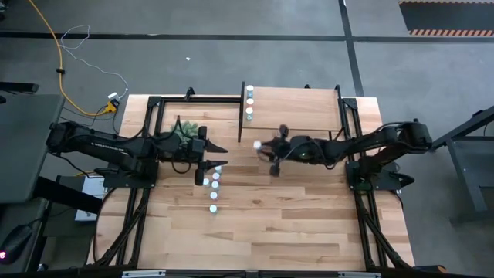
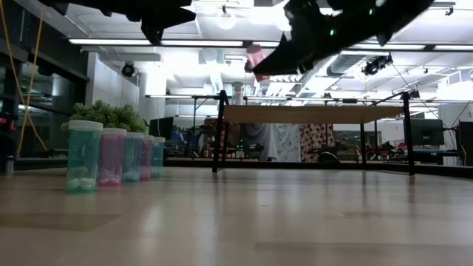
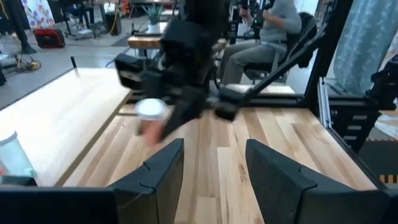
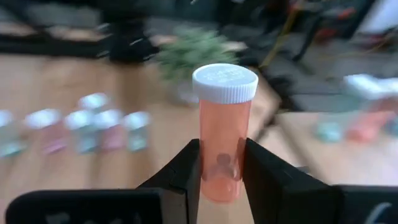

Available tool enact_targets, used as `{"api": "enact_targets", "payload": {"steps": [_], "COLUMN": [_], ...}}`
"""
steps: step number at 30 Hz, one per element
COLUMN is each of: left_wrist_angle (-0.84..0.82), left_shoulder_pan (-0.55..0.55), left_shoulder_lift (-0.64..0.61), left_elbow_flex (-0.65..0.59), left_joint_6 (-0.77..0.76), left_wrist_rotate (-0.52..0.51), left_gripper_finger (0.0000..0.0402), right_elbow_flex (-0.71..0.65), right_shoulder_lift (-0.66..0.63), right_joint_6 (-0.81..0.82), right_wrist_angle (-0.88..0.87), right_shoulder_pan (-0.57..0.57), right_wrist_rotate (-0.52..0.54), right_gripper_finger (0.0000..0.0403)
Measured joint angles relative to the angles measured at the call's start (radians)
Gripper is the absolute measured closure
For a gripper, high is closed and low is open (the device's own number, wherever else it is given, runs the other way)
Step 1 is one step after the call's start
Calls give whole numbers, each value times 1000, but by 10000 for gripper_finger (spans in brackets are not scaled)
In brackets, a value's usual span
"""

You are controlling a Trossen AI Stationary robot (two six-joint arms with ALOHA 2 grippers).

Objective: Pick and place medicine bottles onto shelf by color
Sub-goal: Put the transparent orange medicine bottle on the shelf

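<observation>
My right gripper (image 1: 262, 148) is shut on a pink bottle with a white cap (image 4: 222, 137), held high above the table's middle, near the shelf's near left corner. The bottle also shows in the low view (image 2: 255, 59). The light-wood shelf (image 1: 297, 100) stands at the far edge, with a few bottles (image 1: 249, 104) along its left end. A row of teal and pink bottles (image 1: 214, 185) stands upright on the table; it shows in the low view too (image 2: 111, 157). My left gripper (image 1: 210, 154) is open and empty beside the row's far end. My right gripper pinches the pink bottle's lower body (image 4: 219, 163) between its two fingers, one on each side. The fingers reach in about level from the table's right side. The bottle stands upright in the hold, cap (image 4: 224, 83) up, lifted clear of the table.
A bushy green plant (image 1: 185, 131) stands at the far left, just behind my left gripper. The shelf's black side supports (image 2: 219, 133) rise from the table. Bare tabletop (image 1: 293, 216) lies toward the near edge. People sit in the room beyond the table (image 3: 273, 25).
</observation>
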Motion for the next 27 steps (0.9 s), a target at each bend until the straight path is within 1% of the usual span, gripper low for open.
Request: {"api": "enact_targets", "payload": {"steps": [3,6,10,15,18,21,23,27], "left_wrist_angle": [7,9,16,17,17,17,17,16], "left_shoulder_pan": [0,0,0,0,-1,-1,-1,-1], "left_shoulder_lift": [0,0,0,0,0,0,0,0], "left_elbow_flex": [0,0,0,0,0,0,0,0], "left_joint_6": [0,0,0,0,0,0,0,0], "left_wrist_rotate": [0,0,0,0,1,1,1,1], "left_gripper_finger": [241,241,241,241,241,241,241,241], "right_elbow_flex": [-41,-48,-16,34,77,125,161,214], "right_shoulder_lift": [2,7,34,123,174,223,256,315], "right_joint_6": [-13,-2,41,122,171,206,206,153], "right_wrist_angle": [196,300,325,317,318,317,318,273], "right_shoulder_pan": [-60,-139,-252,-382,-450,-495,-511,-524], "right_wrist_rotate": [16,17,17,10,-59,-141,-172,-187], "right_gripper_finger": [317,317,317,317,317,317,317,317]}}
